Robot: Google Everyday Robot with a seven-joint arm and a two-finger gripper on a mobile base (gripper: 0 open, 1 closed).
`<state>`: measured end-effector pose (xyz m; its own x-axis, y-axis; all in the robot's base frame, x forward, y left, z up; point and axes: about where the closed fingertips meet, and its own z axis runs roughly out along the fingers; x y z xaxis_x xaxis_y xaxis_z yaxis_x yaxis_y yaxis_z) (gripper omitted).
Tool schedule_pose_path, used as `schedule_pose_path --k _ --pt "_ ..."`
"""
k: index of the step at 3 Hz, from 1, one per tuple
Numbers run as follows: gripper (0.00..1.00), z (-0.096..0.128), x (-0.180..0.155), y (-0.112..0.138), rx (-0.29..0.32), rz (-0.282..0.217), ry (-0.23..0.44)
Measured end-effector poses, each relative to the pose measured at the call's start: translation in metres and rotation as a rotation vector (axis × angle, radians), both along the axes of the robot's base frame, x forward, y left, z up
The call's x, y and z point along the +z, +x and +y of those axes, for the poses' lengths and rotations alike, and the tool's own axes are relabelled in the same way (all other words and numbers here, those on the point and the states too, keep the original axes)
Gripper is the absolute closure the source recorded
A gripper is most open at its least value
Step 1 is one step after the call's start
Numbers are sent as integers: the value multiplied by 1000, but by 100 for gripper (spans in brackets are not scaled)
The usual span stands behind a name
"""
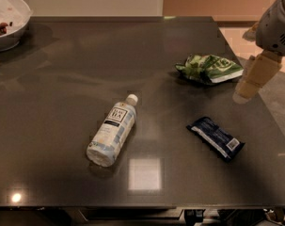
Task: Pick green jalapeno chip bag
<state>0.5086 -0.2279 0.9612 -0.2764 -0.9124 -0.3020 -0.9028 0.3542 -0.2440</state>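
Gripper point(249, 84) near right edge of table point(62, 79), just right of bag point(209, 68), not touching; grip state: open. Lying crumpled at rear right; bottle point(112, 131) at ctr, packet point(215, 138) front right.

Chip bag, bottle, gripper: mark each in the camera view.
chip bag point(209, 68), camera view, middle of the green foil.
bottle point(112, 132), camera view, mid-body below the label.
gripper point(243, 92), camera view, lower tip, right of the chip bag.
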Motion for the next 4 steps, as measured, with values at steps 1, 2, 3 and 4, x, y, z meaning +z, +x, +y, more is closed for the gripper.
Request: schedule_pose_path --k 1,2,3,4 --pt "0 -7 -15 40 -30 -13 35" --pt "0 -16 -35 80 -52 -14 73" --pt "0 -22 -55 111 -72 -2 106" --pt "0 -28 -81 138 -94 26 132"
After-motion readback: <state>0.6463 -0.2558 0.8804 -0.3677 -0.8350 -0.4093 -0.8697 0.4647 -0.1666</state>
